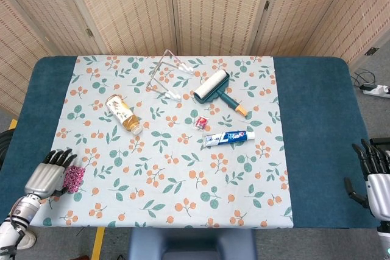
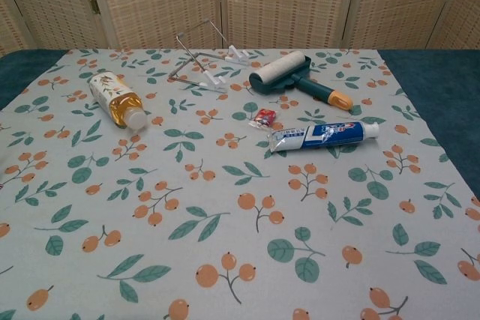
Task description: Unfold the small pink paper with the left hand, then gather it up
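Note:
In the head view the small pink paper (image 1: 74,178) is a crumpled wad on the floral cloth near the table's front left corner. My left hand (image 1: 44,178) lies against its left side, with dark fingers (image 1: 60,157) curling over the top and the thumb under it, so the wad is held in the hand. My right hand (image 1: 373,182) hangs beyond the table's right edge, fingers spread and holding nothing. The chest view shows neither hand nor the paper.
On the floral cloth (image 1: 183,175) lie a tea bottle (image 1: 124,114), a wire stand (image 1: 167,75), a lint roller (image 1: 216,89), a small red wrapper (image 1: 201,122) and a toothpaste tube (image 1: 229,137). Blue table cover (image 1: 317,114) flanks the cloth.

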`<state>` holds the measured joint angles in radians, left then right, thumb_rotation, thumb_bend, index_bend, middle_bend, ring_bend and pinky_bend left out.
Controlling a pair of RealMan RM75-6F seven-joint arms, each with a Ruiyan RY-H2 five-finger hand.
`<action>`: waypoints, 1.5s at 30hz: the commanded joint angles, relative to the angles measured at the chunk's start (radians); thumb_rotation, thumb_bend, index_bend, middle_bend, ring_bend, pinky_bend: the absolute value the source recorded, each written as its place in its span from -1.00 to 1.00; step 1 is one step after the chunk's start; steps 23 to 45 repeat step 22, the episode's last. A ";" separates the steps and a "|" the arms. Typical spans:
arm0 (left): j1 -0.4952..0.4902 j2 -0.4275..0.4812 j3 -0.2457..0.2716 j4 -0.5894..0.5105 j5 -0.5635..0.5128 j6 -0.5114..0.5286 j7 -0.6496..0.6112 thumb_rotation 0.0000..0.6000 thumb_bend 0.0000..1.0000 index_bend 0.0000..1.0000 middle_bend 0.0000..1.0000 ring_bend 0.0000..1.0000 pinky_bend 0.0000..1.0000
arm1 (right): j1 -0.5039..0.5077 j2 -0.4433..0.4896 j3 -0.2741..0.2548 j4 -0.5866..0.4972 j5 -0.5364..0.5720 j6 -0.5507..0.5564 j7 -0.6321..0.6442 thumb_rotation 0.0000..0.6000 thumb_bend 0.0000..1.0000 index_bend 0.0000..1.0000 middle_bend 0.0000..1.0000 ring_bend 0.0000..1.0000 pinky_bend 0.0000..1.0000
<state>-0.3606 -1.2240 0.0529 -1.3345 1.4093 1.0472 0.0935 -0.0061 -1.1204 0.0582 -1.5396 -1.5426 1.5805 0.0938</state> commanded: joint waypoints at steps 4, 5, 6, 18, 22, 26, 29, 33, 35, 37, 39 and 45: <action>0.068 0.061 -0.099 -0.128 -0.090 0.147 -0.143 1.00 -0.35 -0.83 -1.00 -1.00 -1.00 | 0.011 0.019 0.000 0.005 0.005 -0.026 0.041 1.00 -0.09 -1.00 -1.00 -1.00 -1.00; 0.077 0.066 -0.108 -0.140 -0.102 0.165 -0.141 1.00 -0.34 -0.82 -1.00 -1.00 -1.00 | 0.013 0.021 0.001 0.009 0.006 -0.029 0.050 1.00 -0.09 -1.00 -1.00 -1.00 -1.00; 0.091 0.067 -0.120 -0.155 -0.116 0.196 -0.137 1.00 -0.34 -0.81 -1.00 -1.00 -1.00 | 0.015 0.024 0.002 0.015 0.007 -0.032 0.063 1.00 -0.09 -1.00 -0.99 -1.00 -1.00; 0.212 0.040 -0.107 -0.252 -0.062 0.434 -0.027 1.00 -0.32 -0.72 -1.00 -1.00 -1.00 | 0.018 0.015 -0.010 0.066 -0.010 -0.038 0.187 1.00 -0.09 -1.00 -0.92 -1.00 -1.00; 0.240 0.030 -0.098 -0.281 -0.029 0.489 0.013 1.00 -0.31 -0.71 -1.00 -1.00 -1.00 | 0.015 0.008 -0.017 0.073 -0.015 -0.035 0.193 1.00 -0.09 -1.00 -0.92 -1.00 -1.00; 0.240 0.030 -0.098 -0.281 -0.029 0.489 0.013 1.00 -0.31 -0.71 -1.00 -1.00 -1.00 | 0.015 0.008 -0.017 0.073 -0.015 -0.035 0.193 1.00 -0.09 -1.00 -0.92 -1.00 -1.00; 0.240 0.030 -0.098 -0.281 -0.029 0.489 0.013 1.00 -0.31 -0.71 -1.00 -1.00 -1.00 | 0.015 0.008 -0.017 0.073 -0.015 -0.035 0.193 1.00 -0.09 -1.00 -0.92 -1.00 -1.00; 0.240 0.030 -0.098 -0.281 -0.029 0.489 0.013 1.00 -0.31 -0.71 -1.00 -1.00 -1.00 | 0.015 0.008 -0.017 0.073 -0.015 -0.035 0.193 1.00 -0.09 -1.00 -0.92 -1.00 -1.00; 0.240 0.030 -0.098 -0.281 -0.029 0.489 0.013 1.00 -0.31 -0.71 -1.00 -1.00 -1.00 | 0.015 0.008 -0.017 0.073 -0.015 -0.035 0.193 1.00 -0.09 -1.00 -0.92 -1.00 -1.00; 0.240 0.030 -0.098 -0.281 -0.029 0.489 0.013 1.00 -0.31 -0.71 -1.00 -1.00 -1.00 | 0.015 0.008 -0.017 0.073 -0.015 -0.035 0.193 1.00 -0.09 -1.00 -0.92 -1.00 -1.00; 0.240 0.030 -0.098 -0.281 -0.029 0.489 0.013 1.00 -0.31 -0.71 -1.00 -1.00 -1.00 | 0.015 0.008 -0.017 0.073 -0.015 -0.035 0.193 1.00 -0.09 -1.00 -0.92 -1.00 -1.00; 0.240 0.030 -0.098 -0.281 -0.029 0.489 0.013 1.00 -0.31 -0.71 -1.00 -1.00 -1.00 | 0.015 0.008 -0.017 0.073 -0.015 -0.035 0.193 1.00 -0.09 -1.00 -0.92 -1.00 -1.00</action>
